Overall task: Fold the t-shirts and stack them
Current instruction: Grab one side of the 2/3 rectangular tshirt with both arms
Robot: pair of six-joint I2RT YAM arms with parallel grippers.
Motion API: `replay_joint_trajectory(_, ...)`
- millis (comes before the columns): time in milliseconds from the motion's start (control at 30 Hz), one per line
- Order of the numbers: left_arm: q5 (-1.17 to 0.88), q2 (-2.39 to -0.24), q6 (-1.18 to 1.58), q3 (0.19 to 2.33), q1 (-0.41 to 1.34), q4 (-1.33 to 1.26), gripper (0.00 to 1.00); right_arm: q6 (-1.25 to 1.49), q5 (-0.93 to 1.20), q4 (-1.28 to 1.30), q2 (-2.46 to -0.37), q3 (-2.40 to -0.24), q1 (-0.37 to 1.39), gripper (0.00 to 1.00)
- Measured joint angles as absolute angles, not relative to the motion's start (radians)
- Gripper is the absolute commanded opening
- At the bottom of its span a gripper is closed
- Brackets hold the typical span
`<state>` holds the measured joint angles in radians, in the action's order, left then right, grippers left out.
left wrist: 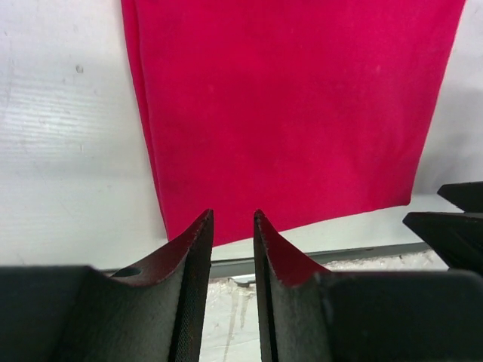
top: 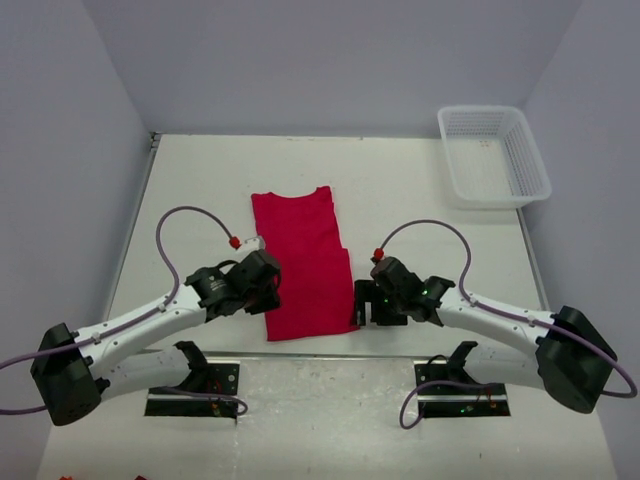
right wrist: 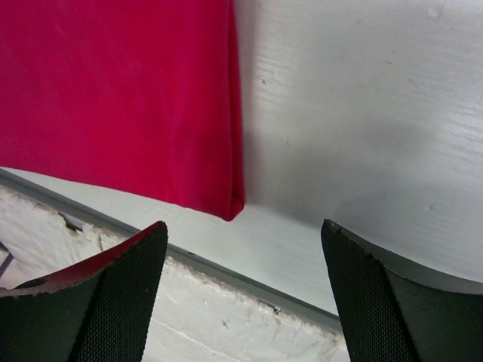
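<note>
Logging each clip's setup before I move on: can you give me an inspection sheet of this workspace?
Surface: white table, paint scuffed along its near edge.
Job's things: one red t-shirt lying flat between the arms, folded into a long strip; no stack seen.
Clutter: white mesh basket at the far right corner, nothing seen inside.
Grippers: left gripper narrowly open by the shirt's near left edge, holding nothing; right gripper wide open beside the shirt's near right corner, holding nothing.
Cables: a purple cable loops above the left arm, another above the right.
Surroundings: pale walls on three sides.
</note>
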<state>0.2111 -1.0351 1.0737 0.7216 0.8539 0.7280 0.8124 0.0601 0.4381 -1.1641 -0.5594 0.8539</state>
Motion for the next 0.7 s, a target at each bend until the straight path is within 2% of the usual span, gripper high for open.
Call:
replay_joint_trajectory(167, 0.244, -1.084, 1.162, 0.722, 0.925, 0.764, 0.29, 0.834, 0.097, 0.356, -1.164, -0.511, 0.849, 0.73)
replay_joint_trajectory(300, 0.263, -1.123, 1.22, 0.722, 0.973, 0.794, 0.29, 0.868, 0.114, 0.298, -1.161, -0.468, 0.849, 0.58)
replay_joint_trajectory(400, 0.271, -1.131, 1.25, 0.722, 1.003, 0.807, 0.29, 0.893, 0.119, 0.257, -1.14, -0.434, 0.849, 0.53)
replay_joint_trajectory(700, 0.297, -1.119, 1.297, 0.722, 1.036, 0.826, 0.29, 0.935, 0.125, 0.177, -1.169, -0.414, 0.847, 0.47)
